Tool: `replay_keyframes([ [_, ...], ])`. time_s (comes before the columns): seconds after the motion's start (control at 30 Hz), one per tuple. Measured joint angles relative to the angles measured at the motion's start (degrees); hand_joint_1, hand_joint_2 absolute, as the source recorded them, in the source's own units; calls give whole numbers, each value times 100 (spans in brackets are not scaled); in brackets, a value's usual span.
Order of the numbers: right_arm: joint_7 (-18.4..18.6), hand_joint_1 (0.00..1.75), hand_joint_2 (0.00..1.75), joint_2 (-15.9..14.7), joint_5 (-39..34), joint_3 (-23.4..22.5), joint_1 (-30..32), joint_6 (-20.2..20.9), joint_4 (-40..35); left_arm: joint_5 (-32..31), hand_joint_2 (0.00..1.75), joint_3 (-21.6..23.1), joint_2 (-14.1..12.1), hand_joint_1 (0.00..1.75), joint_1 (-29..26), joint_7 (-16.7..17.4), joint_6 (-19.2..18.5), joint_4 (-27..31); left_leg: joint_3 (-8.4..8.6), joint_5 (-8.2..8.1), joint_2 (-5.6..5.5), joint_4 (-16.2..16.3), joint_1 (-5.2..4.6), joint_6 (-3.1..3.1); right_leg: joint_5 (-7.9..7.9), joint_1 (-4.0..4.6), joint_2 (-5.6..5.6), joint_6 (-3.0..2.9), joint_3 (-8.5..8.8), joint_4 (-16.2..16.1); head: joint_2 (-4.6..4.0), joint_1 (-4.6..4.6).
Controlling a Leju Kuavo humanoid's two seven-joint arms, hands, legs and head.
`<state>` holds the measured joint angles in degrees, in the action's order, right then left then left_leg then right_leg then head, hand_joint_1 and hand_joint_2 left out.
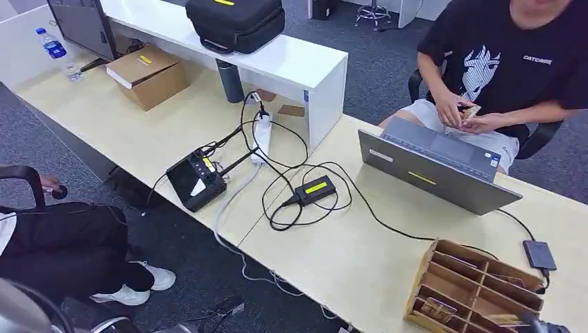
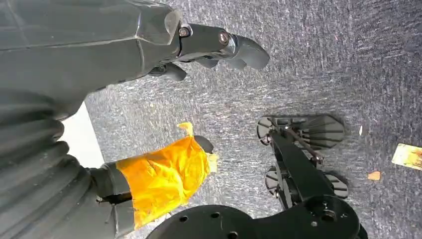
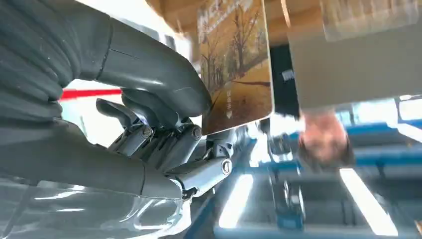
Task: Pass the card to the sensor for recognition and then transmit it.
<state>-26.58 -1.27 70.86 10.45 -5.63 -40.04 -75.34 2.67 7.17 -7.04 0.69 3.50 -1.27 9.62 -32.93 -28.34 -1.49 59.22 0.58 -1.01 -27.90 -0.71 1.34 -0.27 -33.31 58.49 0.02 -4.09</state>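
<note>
Gripped close before the right wrist camera, a card (image 3: 236, 64) printed with autumn trees is pinched between the thick thumb and the darker fingers of the right hand (image 3: 164, 129), its printed face kept clear of the fingers, presumably so it can be read. Wooden slats are seen just behind the card, so it is judged to be at or just above the wooden card rack (image 1: 471, 288) at the near right of the table (image 1: 347, 257); whether it has fully left its slot cannot be told.

Across the head view now, left to right: a seated person's dark trousers and white shoes are noted by the floor. A small black screen unit (image 1: 196, 180) is set at the table's edge, cabled to a power strip (image 1: 262, 135). A little black box with a yellow label (image 1: 315, 189) is seen next, possibly the sensor. An open laptop (image 1: 433, 166) follows, and behind it cards are being held by a second seated person (image 1: 506, 69).

Down at the robot's side, the left hand (image 2: 214, 47) is hung over grey carpet, fingers loosely curled, nothing held.
</note>
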Motion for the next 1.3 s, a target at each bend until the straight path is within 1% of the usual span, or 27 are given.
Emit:
replay_keyframes([
  [0.13,-65,175,175,74,-172,-17,-221,2,-275,-42,175,0,0,0,25,2,-18,0,0,0,0,0,0,0,0,0,0,0,0,1,0,0],
  [0.23,-6,175,175,118,-606,-13,-450,2,-382,-87,175,0,2,0,57,15,-35,0,-1,0,0,0,0,0,0,0,0,0,1,1,0,0],
  [0.33,280,175,175,125,-1039,136,-783,4,-393,-131,175,0,4,0,87,55,-52,0,0,1,1,0,0,1,3,0,2,-3,0,2,0,0],
  [0.43,858,175,175,122,-1130,411,-1310,68,-303,-219,175,2,7,0,151,149,-66,0,1,5,10,0,0,-2,10,0,5,-12,-1,4,0,2],
  [0.47,1035,175,175,122,-1158,526,-1531,187,-223,-254,175,2,7,0,181,184,-85,0,1,8,11,1,0,0,11,0,6,-12,-2,5,0,0],
  [0.63,1037,175,175,122,-1158,527,-1544,189,-222,-254,175,2,7,0,182,184,-85,0,1,8,11,1,0,0,11,0,6,-12,-2,5,0,0],
  [0.73,1112,175,175,122,-1191,574,-1626,259,-173,-271,175,2,7,0,193,197,-92,0,1,9,11,1,0,0,12,0,6,-11,-2,5,0,0],
  [0.8,1524,175,175,144,-1395,802,-2275,783,193,-354,175,4,9,0,279,304,-107,2,1,16,9,1,0,-5,17,0,5,-14,-2,7,0,2],
  [0.83,1835,175,175,216,-1649,916,-2784,1336,589,-424,175,7,13,0,342,387,-122,4,1,21,8,1,1,-7,19,0,5,-12,-3,8,0,2],
  [0.87,2011,175,175,319,-1974,966,-3309,1852,1026,-483,175,13,22,0,397,472,-149,39,0,23,1,1,1,-8,19,0,3,-12,-3,9,0,2],
  [0.9,2280,175,175,520,-2159,1047,-3945,2252,1715,-583,175,20,35,0,467,559,-173,52,-1,23,1,1,1,-9,19,1,3,-12,-4,10,0,2],
  [0.93,2432,175,175,633,-2136,1090,-4246,2345,2113,-625,175,30,46,0,491,597,-175,63,-1,23,0,1,1,-9,19,1,3,-12,-5,10,0,0],
  [1.07,2822,175,175,857,-1978,1242,-4636,2531,2691,-691,175,46,70,0,522,664,-188,79,-2,23,1,1,1,-9,19,1,3,-12,-8,10,0,0],
  [1.17,2988,175,175,999,-1947,1298,-4811,2549,2988,-710,175,46,81,0,529,671,-188,81,-3,22,1,0,1,-9,18,1,3,-12,-8,9,0,0],
  [1.2,3030,138,175,1045,-2000,1303,-4861,2555,3071,-715,175,46,85,0,530,671,-186,81,-3,22,1,0,1,-9,18,1,3,-12,-8,9,0,0],
  [1.23,3053,138,175,1086,-2076,1303,-4897,2568,3147,-721,175,46,87,0,529,671,-186,81,-3,22,1,0,1,-9,18,1,3,-12,-8,9,0,2],
  [1.27,3054,0,175,1117,-2147,1303,-4921,2595,3194,-726,175,46,90,0,527,673,-186,81,-3,22,1,0,1,-9,18,1,3,-12,-8,9,0,2],
  [1.3,3043,0,175,1145,-2245,1303,-4938,2636,3229,-728,175,46,92,0,526,684,-186,81,-3,22,1,0,1,-9,19,1,4,-12,-8,9,0,2],
])
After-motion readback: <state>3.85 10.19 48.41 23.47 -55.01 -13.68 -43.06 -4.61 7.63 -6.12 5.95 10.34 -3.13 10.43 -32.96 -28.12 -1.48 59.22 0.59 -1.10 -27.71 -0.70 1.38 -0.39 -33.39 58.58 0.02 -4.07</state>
